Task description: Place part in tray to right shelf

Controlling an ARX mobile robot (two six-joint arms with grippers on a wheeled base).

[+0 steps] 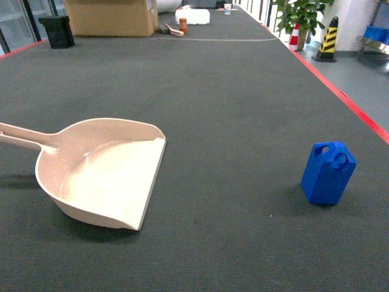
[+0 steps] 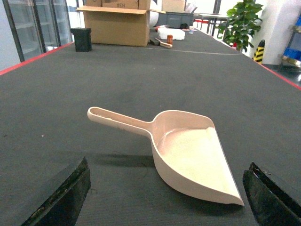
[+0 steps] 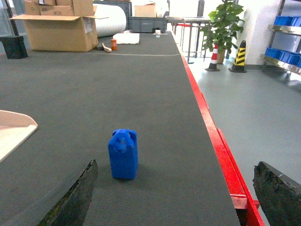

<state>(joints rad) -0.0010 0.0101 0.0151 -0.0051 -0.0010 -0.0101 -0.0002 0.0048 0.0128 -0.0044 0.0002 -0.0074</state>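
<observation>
The part (image 1: 328, 173) stood upright on the dark desk (image 1: 231, 109), on the right of the head view, well apart from the tray (image 1: 103, 176) at the left. The tray lay flat with its open lip facing right toward the part; its handle (image 1: 24, 137) ran off the left edge of the head view, so the handle end showed only in the left wrist view. No arm appeared in the head view. In the left wrist view, only the two dark finger tips of the left pincer (image 2: 164, 193) showed at the bottom corners, spread wide and holding nothing, with the tray lying between and beyond them. In the right wrist view, the right pincer (image 3: 178, 193) was likewise released, its fingers cut off at the bottom corners, with the part standing on the desk ahead, nearer the left finger. The tray's lip corner entered that view at the left edge. A rack with blue crates (image 3: 282, 21) was partly cut off at the right; no rollers could be made out.
</observation>
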